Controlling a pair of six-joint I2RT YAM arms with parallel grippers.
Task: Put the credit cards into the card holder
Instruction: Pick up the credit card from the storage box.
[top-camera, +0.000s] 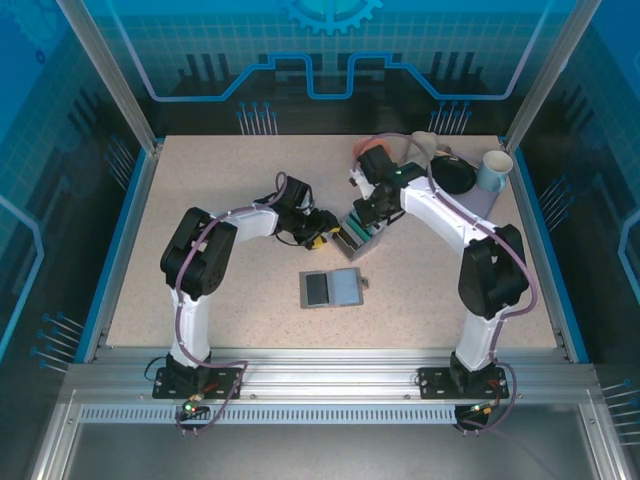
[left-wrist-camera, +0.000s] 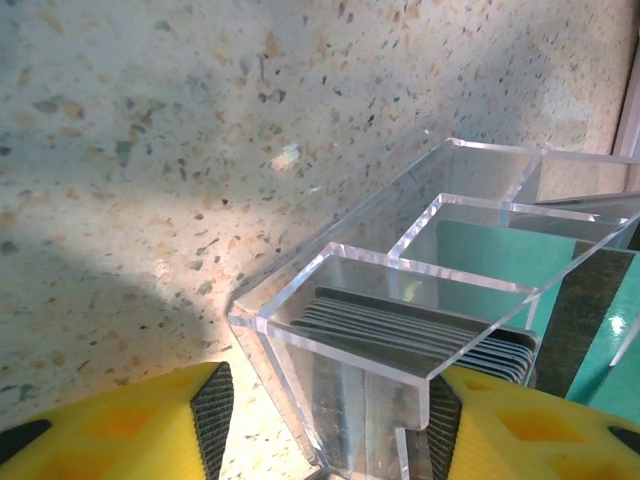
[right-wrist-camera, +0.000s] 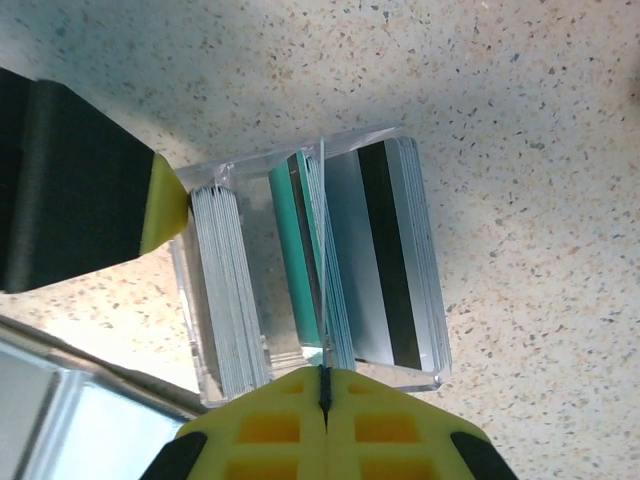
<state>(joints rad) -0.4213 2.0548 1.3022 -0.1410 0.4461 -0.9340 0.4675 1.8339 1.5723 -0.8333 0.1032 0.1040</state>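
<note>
We look down on a speckled beige bench (top-camera: 220, 200) inside an aluminium-framed enclosure (top-camera: 108, 70) with blue-lit patterned walls. At the bench's far right corner stand a pale mug (top-camera: 493, 170) and a black bowl (top-camera: 453, 176).

The clear card holder (top-camera: 357, 240) sits near the middle of the bench, between the two hands. From overhead, its row of three compartments runs diagonally from near-left to far-right. The credit cards (right-wrist-camera: 385, 260) stand on edge in it: a grey stack at one end, teal ones in the middle, striped ones at the other end. Their long edges point toward the right hand (right-wrist-camera: 323, 385).

That hand's fingers are pressed together right at the holder's rim. One thin pale card, seen edge-on, runs up to the seam between them; we cannot tell whether it is pinched. The left hand (left-wrist-camera: 328, 420) straddles the grey-stack end of the holder with its fingers apart, one pad at the acrylic wall and the other standing off it. A flat grey tray with two panels side by side, one dark and one pale, lies on the bench just nearer than the holder, apart from both hands.
</note>
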